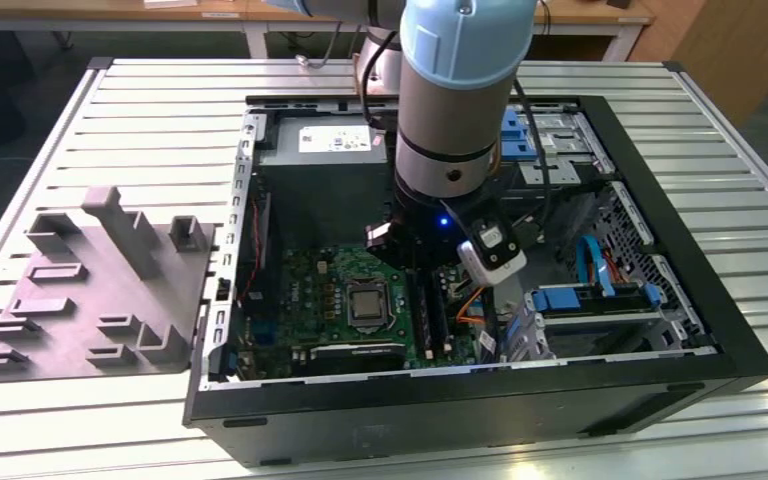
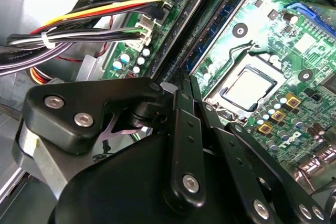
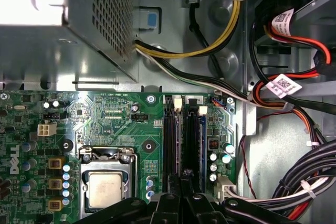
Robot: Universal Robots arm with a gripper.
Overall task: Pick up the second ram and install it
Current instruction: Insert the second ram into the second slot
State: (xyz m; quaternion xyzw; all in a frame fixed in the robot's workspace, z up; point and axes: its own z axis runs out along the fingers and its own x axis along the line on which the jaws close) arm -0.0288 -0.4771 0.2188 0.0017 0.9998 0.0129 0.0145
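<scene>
My gripper (image 1: 415, 262) is low inside the open computer case, over the long black slots of the green motherboard (image 1: 317, 290). In both wrist views its black fingertips (image 3: 184, 178) (image 2: 188, 80) stand almost together, shut on the second ram (image 3: 183, 145). The ram shows only as a thin dark edge running in line with one slot. A dark-blue stick (image 3: 203, 145) (image 2: 223, 22) stands seated in the neighbouring slot, right beside the fingertips. The arm's wrist hides the fingers in the exterior view.
The grey power-supply box (image 1: 324, 150) (image 3: 63, 24) lies just past the slots' far ends. The processor socket (image 3: 105, 190) (image 2: 248, 85) sits beside them. Cable bundles (image 3: 294, 182) (image 2: 89, 30) crowd the other side. A grey holder block (image 1: 91, 290) lies on the table at the exterior view's left.
</scene>
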